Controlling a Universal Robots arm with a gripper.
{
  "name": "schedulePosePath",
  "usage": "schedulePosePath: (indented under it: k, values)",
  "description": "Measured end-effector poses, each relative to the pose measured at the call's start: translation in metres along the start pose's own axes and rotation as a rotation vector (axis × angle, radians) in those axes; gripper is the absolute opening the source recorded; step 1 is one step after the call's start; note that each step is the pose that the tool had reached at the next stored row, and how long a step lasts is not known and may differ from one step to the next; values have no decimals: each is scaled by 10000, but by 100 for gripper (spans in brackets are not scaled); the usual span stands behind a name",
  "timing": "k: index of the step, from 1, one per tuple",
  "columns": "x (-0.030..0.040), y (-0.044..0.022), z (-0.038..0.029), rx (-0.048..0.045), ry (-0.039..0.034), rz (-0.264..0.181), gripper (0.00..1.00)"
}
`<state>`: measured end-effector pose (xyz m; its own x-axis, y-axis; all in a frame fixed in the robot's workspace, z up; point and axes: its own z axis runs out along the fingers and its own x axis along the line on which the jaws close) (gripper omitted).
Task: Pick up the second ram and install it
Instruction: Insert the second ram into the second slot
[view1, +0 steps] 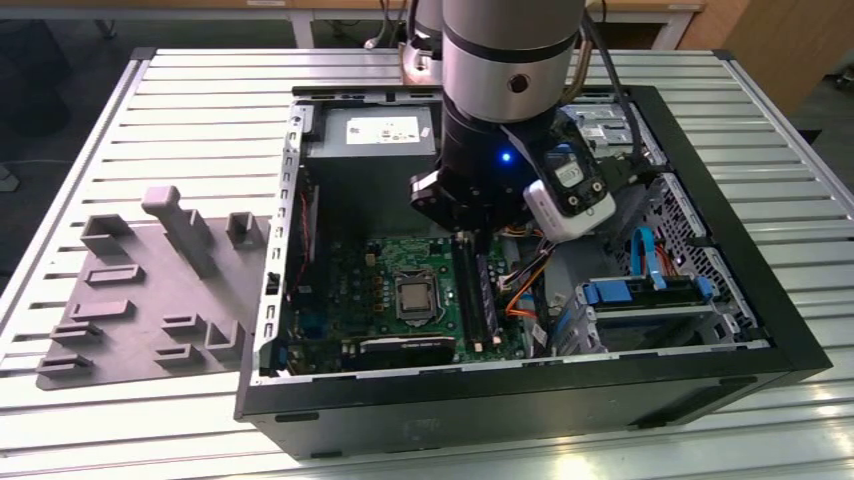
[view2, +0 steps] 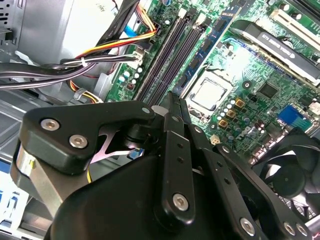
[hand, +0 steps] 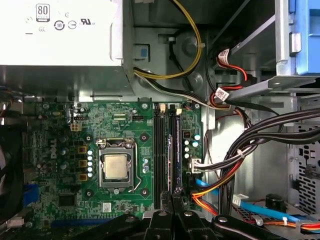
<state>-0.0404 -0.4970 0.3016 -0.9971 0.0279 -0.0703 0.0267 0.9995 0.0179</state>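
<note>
Second ram (hand: 177, 150) standing on edge in a slot of the green motherboard (hand: 65, 150), directly beneath the pincer (hand: 172, 200) tips and stretching away from them. Picked up and set in place already, by the look of it; full seating impossible to judge. Pincer fingers drawn together, seemingly bearing on the stick's near end, not clamped around it.
</note>
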Motion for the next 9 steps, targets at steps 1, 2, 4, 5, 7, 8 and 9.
schedulePosePath:
  k: [1,2,4,5,7,8,9]
  values:
    - [2,0,6,-1,-2,0,12]
    - [5,0,11,0,-4,0,12]
    - [10,-1,22,2,-9,0,12]
    - [13,-1,27,4,-11,-1,12]
    - [17,-1,36,8,-14,-1,12]
    - [20,-1,42,9,-16,-1,12]
    - [22,-1,46,11,-17,-1,12]
